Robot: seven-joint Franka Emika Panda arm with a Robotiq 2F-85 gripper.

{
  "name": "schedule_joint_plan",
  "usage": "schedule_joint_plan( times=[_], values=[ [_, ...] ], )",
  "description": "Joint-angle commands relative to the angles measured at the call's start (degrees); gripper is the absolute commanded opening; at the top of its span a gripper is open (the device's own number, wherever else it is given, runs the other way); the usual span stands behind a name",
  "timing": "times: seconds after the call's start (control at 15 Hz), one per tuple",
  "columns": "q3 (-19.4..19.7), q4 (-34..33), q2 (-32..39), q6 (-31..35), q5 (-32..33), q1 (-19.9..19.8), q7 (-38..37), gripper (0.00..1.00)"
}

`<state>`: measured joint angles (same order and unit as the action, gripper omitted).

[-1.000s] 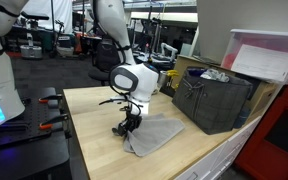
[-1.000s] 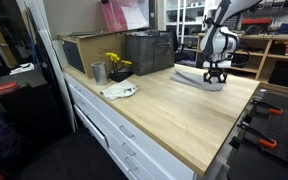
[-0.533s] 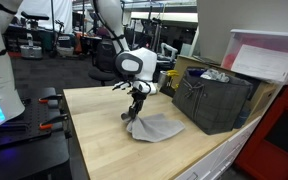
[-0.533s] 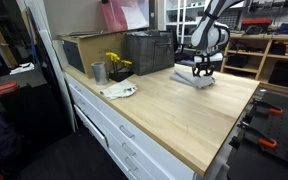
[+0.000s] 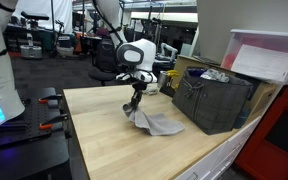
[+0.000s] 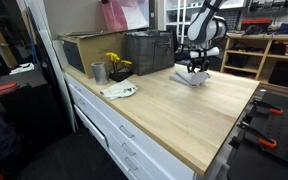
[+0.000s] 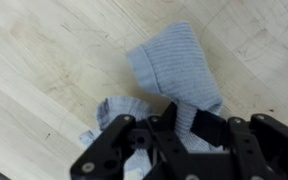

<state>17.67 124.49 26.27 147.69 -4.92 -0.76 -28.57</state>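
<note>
Grey cloth (image 7: 171, 62) pinched by pincer (image 7: 174, 122); only wrist view shows ribbed knit.

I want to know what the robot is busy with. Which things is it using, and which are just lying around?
In use: gripper, pinching the grey cloth on the wooden table.
Just lying about: dark grey tote bag, metal cup, yellow flowers, cardboard box.

A pale wooden worktop (image 5: 99, 135) tops a run of white drawers (image 6: 109, 125), with a dark fabric tote bag (image 5: 212, 102) and a cardboard box (image 6: 82, 50) standing along its back edge. Behind it lies a bright workshop with wooden shelves (image 6: 274, 50) and a dark floor (image 6: 39, 160).
</note>
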Motion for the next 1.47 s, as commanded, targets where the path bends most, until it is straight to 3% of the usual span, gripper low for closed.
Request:
schedule_joint_plan(
  times=[0.0, 0.8, 1.4],
  values=[
    [0.4, 1.7, -3.4, -3.0, 2.2, -0.5, -0.3, 0.03],
    [1.8, 9.6, -5.3, -9.8, 4.8, 0.1, -4.6, 0.03],
    [3.0, 9.6, -9.5, -20.6, 15.6, -0.1, -11.4, 0.03]
  ],
)
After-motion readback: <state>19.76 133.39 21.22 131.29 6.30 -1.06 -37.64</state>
